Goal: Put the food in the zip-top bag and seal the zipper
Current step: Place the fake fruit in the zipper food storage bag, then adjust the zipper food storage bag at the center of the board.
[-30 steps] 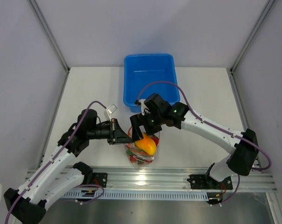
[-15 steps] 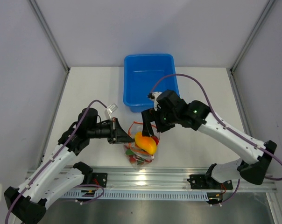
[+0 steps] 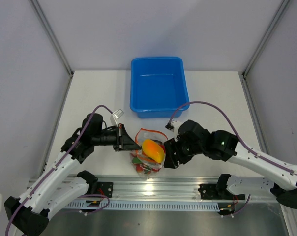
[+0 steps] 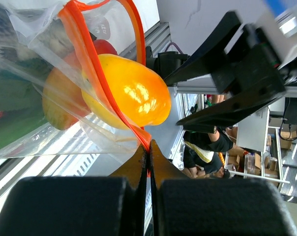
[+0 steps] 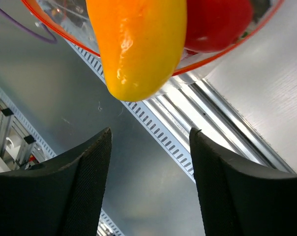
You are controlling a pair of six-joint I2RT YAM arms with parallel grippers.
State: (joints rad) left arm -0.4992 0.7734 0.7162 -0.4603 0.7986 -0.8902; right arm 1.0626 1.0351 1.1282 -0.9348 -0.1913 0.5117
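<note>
Zip-top bag of toy food, yellow-orange fruit poking out.
My left jaws pinch its zipper; my right jaws stand open beside the bag.

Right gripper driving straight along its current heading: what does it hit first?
Probably the yellow-orange fruit sticking out of the zip-top bag, ahead of the right gripper and its open jaws; depth unclear.
</note>
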